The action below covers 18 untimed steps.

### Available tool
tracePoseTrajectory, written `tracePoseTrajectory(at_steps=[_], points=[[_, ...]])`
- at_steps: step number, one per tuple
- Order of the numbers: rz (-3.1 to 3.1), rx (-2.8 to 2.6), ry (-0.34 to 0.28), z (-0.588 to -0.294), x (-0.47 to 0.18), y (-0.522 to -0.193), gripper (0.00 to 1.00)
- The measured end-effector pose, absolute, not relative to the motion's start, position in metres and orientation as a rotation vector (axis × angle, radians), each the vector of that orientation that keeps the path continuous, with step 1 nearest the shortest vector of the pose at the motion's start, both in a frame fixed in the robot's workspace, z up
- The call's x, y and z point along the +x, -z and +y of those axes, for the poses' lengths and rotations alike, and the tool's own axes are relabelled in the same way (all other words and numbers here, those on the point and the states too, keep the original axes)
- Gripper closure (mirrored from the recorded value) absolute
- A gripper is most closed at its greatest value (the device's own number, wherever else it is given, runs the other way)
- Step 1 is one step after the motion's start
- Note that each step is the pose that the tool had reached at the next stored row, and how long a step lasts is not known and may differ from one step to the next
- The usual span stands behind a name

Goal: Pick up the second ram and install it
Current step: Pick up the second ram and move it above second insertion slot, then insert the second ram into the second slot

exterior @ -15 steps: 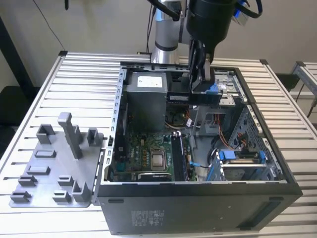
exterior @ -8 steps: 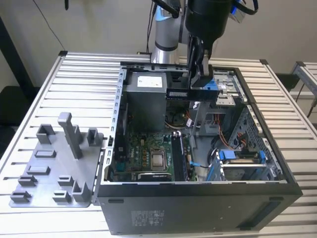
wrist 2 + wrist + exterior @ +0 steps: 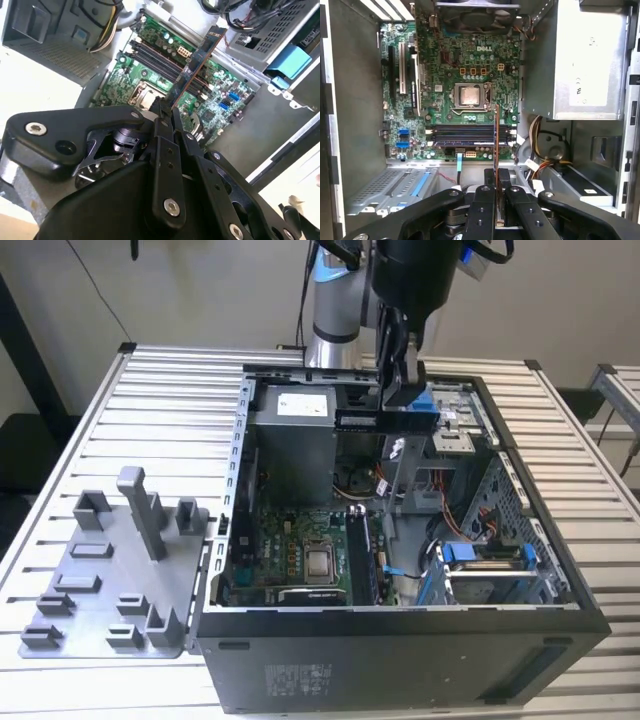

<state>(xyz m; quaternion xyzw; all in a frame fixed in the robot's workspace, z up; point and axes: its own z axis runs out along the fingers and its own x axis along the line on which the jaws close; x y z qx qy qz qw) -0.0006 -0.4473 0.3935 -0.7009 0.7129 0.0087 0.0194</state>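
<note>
My gripper is shut on the second ram, a thin dark stick seen edge-on, with both fingers pressed flat against its sides. In the second wrist view the ram sticks out from the gripper over the green motherboard. It hangs above the black memory slots and crosses them rather than lying along them. The exterior view places the gripper over the back of the open computer case, well above the board.
A grey tray with upright posts lies on the slatted table at the exterior view's left. Inside the case are the power supply, the processor socket, a rear fan, loose cables and a blue-latched drive cage.
</note>
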Motion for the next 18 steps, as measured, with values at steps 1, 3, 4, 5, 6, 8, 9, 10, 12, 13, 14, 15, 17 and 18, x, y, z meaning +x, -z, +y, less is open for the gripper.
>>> tracePoseTrajectory(at_steps=[1,3,4,5,6,8,9,10,12,13,14,15,17,18], points=[[2.212,-2.175,-0.028,-0.4457,-0.0006,-0.3935,0.86],[2.212,-2.175,-0.029,-0.4429,-0.0006,-0.3934,0.86],[2.211,-2.174,-0.029,-0.4415,-0.0006,-0.3934,0.86],[2.211,-2.174,-0.029,-0.4402,-0.0006,-0.3934,0.86],[2.211,-2.174,-0.030,-0.4391,-0.0006,-0.3934,0.86],[2.211,-2.174,-0.030,-0.4383,-0.0005,-0.3934,0.86],[2.211,-2.174,-0.030,-0.4383,-0.0005,-0.3934,0.86],[2.211,-2.174,-0.030,-0.4383,-0.0006,-0.3934,0.86],[2.211,-2.174,-0.030,-0.4376,-0.0006,-0.3934,0.86],[2.211,-2.174,-0.030,-0.4376,-0.0006,-0.3934,0.86],[2.211,-2.174,-0.030,-0.4376,-0.0006,-0.3934,0.86],[2.211,-2.174,-0.030,-0.4375,-0.0006,-0.3934,0.86],[2.211,-2.174,-0.030,-0.4374,-0.0006,-0.3933,0.86],[2.211,-2.174,-0.030,-0.4374,-0.0006,-0.3934,0.86]])
